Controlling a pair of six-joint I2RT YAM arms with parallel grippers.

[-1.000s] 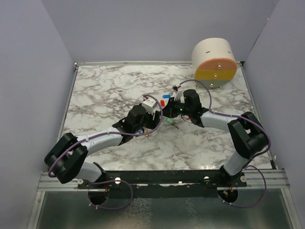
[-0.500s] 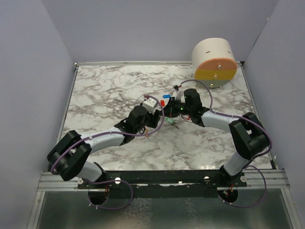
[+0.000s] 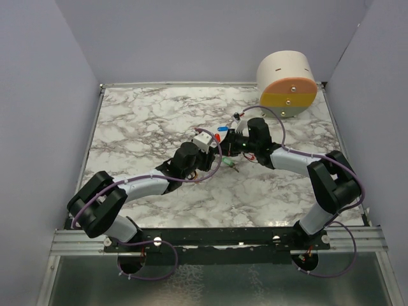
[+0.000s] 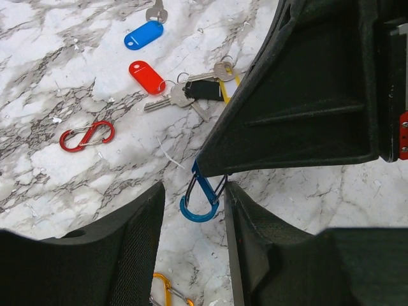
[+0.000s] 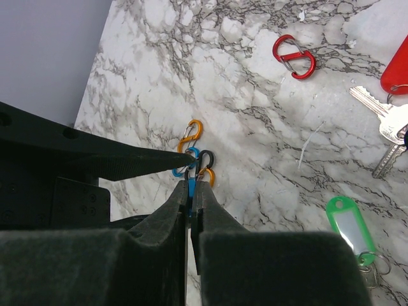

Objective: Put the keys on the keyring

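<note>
L gripper (image 4: 193, 191) has moved in toward the R gripper (image 5: 191, 189) over the last sec. Its jaws are narrowing but still apart, either side of the keyring (image 4: 201, 199). R is clenched on the keyring's blue loop. Prob a two-handed brace for threading: keys (image 4: 185, 95) lie loose on the table (image 4: 76, 64) just beyond, none on yet.

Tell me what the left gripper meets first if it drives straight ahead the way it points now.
The keyring's blue loop, pinched in the right gripper and hanging between the left gripper's open fingers. The right gripper's black finger sits just behind it, though depth is hard to judge.
</note>
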